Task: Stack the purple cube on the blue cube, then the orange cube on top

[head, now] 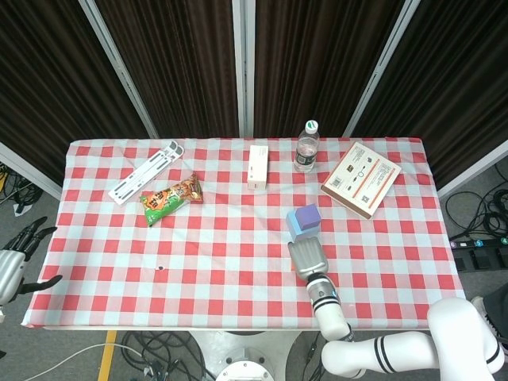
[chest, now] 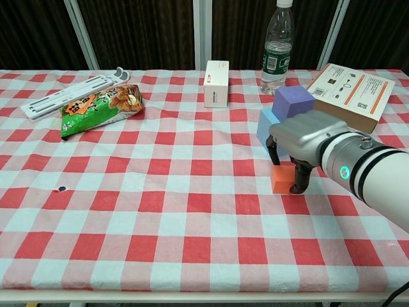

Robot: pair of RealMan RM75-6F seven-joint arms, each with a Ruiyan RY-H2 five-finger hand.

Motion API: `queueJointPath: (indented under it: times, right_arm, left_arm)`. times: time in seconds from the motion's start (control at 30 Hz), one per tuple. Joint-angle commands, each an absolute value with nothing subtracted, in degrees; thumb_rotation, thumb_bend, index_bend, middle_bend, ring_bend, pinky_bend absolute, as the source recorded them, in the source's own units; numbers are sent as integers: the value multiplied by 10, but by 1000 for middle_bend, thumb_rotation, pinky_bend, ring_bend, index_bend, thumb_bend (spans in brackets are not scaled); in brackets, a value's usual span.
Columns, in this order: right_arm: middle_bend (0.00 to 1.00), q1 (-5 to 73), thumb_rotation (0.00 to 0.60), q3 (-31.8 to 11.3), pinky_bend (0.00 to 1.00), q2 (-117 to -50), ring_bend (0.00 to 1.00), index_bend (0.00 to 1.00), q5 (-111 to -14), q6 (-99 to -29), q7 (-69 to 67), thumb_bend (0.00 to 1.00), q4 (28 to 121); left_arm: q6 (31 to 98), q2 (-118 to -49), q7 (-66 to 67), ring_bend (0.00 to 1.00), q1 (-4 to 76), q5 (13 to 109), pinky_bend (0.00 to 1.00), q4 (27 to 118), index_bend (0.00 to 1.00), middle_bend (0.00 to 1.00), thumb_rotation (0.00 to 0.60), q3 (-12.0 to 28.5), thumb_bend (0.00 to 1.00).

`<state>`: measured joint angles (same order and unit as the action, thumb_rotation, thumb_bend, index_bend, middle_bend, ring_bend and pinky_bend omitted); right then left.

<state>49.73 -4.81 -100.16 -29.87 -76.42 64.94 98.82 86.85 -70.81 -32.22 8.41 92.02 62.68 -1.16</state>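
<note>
Right hand (chest: 300,142): low over the orange cube, with fingers (chest: 298,178) curled down on both sides of it. It looks like it grips the cube, which sits on the surface.
Orange cube (chest: 281,178): on the surface (chest: 192,211), just in front of the stack. In the head view the hand hides it.
Blue cube (chest: 266,125): right behind the orange cube, flat on the surface.
Purple cube (chest: 293,100): already on top of the blue cube, turned a little.
Step now: the first stack is done. The hand is picking up the orange cube.
Next move: lift the orange cube straight up, higher than the purple cube, carry it back a bit, and set it down softly. The hand must not bump the stack, because it is very near.
Left hand (head: 9,266): off the surface at the far left edge, fingers spread, holding nothing.
Farther back: a snack bag (chest: 99,109), a white box (chest: 216,83), a bottle (chest: 278,41) and a flat box (chest: 348,89).
</note>
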Motion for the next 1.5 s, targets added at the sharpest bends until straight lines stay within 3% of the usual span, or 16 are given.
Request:
queueJointPath:
  times: [0.03, 0.3, 0.5, 0.8, 1.0, 1.33, 1.5]
  right_arm:
    - [1000, 497, 600, -50, 937, -1003, 1000, 457, -299, -763, 650, 71, 986]
    - [1000, 497, 600, -53, 949, -1010, 1000, 551, -303, -760, 651, 76, 973]
    - [1000, 497, 600, -57, 950, -1010, 1000, 560, -306, -758, 654, 78, 975]
    - [1000, 501, 600, -86, 950, -953, 1000, 564, -308, -772, 656, 78, 1057]
    - [1000, 521, 600, -135, 950, -894, 1000, 566, -280, -781, 672, 78, 1128]
    - [1000, 591, 600, -258, 954, -774, 1000, 568, -107, -756, 703, 79, 1191]
    - [1000, 616, 600, -259, 954, -739, 1000, 569, -61, -703, 707, 76, 1155]
  left_arm:
    - [869, -708, -323, 133, 84, 921, 276, 626, 205, 153, 600, -12, 52]
    - [867, -710, -326, 133, 84, 920, 276, 622, 205, 153, 600, -13, 52]
    - [868, -710, -328, 133, 84, 921, 276, 621, 205, 153, 600, -13, 51]
    - [866, -707, -323, 133, 86, 922, 276, 627, 205, 153, 600, -13, 51]
    - [864, -703, -318, 133, 88, 922, 276, 635, 205, 153, 600, -12, 52]
    - [862, -696, -306, 133, 92, 922, 276, 652, 205, 153, 600, -9, 51]
    - [863, -691, -300, 133, 93, 924, 276, 660, 205, 153, 600, -10, 51]
